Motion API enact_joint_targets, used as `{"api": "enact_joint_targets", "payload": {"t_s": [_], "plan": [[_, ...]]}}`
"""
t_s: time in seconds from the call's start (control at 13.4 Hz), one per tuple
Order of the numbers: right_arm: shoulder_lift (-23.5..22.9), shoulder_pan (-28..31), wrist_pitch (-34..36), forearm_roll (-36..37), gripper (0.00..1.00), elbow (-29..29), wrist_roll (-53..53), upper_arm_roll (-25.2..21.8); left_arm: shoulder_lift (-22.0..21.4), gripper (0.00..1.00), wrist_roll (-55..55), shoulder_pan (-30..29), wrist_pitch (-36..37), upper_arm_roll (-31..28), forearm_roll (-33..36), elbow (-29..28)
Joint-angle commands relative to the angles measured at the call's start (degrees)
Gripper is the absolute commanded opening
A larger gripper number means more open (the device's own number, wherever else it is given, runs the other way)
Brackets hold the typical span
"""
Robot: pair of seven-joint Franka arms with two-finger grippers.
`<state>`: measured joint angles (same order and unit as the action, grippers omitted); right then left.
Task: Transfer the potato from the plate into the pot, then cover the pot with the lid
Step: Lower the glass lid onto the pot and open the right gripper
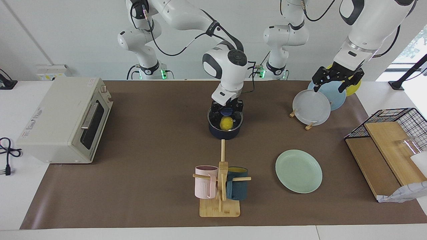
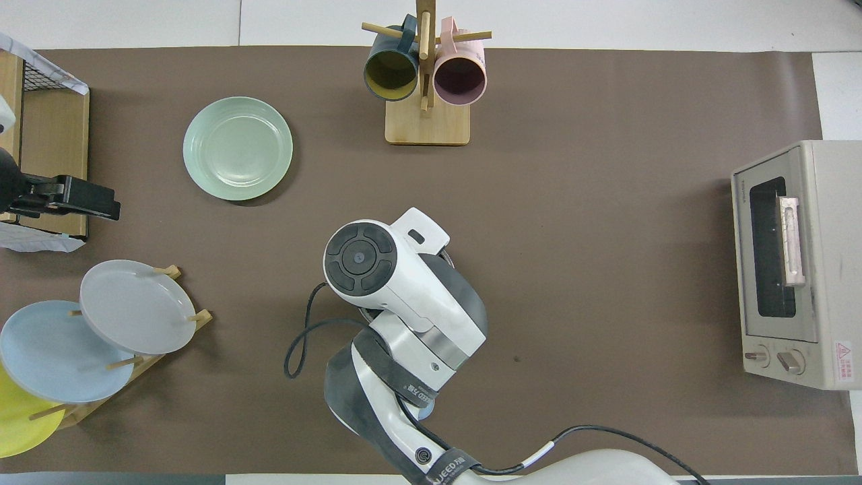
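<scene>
Facing view shows the potato [image 1: 226,123] already inside the pot [image 1: 225,130], seen through the glass of the lid [image 1: 225,117], which sits on or just above the pot's rim; I cannot tell whether it is fully seated. The right end effector [image 1: 227,109] is pinched on the lid's blue knob, fingers pressed together around it. The pot stands mid-table, nearer to the robots than the mug rack [image 1: 220,181], and the plate [image 1: 298,170] lies bare toward the left arm's end of the table, well apart from the pot.

The left end effector [image 1: 337,79] hangs spread and holding nothing over the upright plates in the plate rack [image 1: 310,125]; that arm waits.

The risk, as I judge it, is in the release: if the lid is off-centre or tilted when the fingers part, it could slip off the rim or rest crooked. Pulling up before the knob is freed could drag the lid away again.

Overhead view hides pot, lid and potato under the right arm's wrist, so only the facing view shows the lid's fit. The overhead view shows the plate [image 2: 238,148] from above, with nothing on it.
</scene>
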<state>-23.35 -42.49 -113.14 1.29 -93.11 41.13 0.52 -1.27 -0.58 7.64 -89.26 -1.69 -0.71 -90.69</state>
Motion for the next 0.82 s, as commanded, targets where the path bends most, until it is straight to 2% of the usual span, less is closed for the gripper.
{"api": "enact_joint_targets", "payload": {"t_s": [0.0, 0.07, 0.15, 0.37, 0.45, 0.52, 0.6, 0.75], "plan": [[1.7, 0.3, -1.1, -0.3, 0.00, -2.8, 1.6, 0.5, 0.0, 1.00, 0.2, -1.1, -0.7, 0.6, 1.1, 0.3], [1.7, 0.5, -1.8, -0.4, 0.00, -2.9, 1.4, 0.5, -0.3, 1.00, 0.1, -1.1, -0.6, 0.6, 1.1, 0.2], [1.8, 0.6, -2.4, -0.4, 0.05, -3.6, 1.3, 0.5, -0.5, 1.00, 0.1, -1.1, -0.4, 0.6, 1.1, 0.0], [2.3, 0.6, -3.8, -0.4, 0.39, -4.8, 1.3, 0.5, -1.2, 1.00, 0.1, -1.1, 0.2, 0.5, 1.2, -0.2], [2.3, 0.6, -3.8, -0.4, 0.59, -4.8, 1.3, 0.5, -1.5, 1.00, 0.1, -1.1, 0.1, 0.5, 1.2, -0.4], [2.3, 0.6, -3.8, -0.4, 0.94, -4.8, 1.2, 0.5, -1.8, 1.00, 0.1, -1.1, 0.4, 0.5, 1.2, -0.6], [2.3, 0.5, -3.9, -0.4, 1.00, -4.8, 1.2, 0.5, -2.2, 1.00, 0.1, -1.1, 1.3, 0.5, 1.2, -0.8], [2.3, 0.5, -3.9, -0.4, 1.00, -4.8, 1.4, 0.5, -2.7, 1.00, 0.1, -1.1, 2.3, 0.4, 1.2, -0.8]]}}
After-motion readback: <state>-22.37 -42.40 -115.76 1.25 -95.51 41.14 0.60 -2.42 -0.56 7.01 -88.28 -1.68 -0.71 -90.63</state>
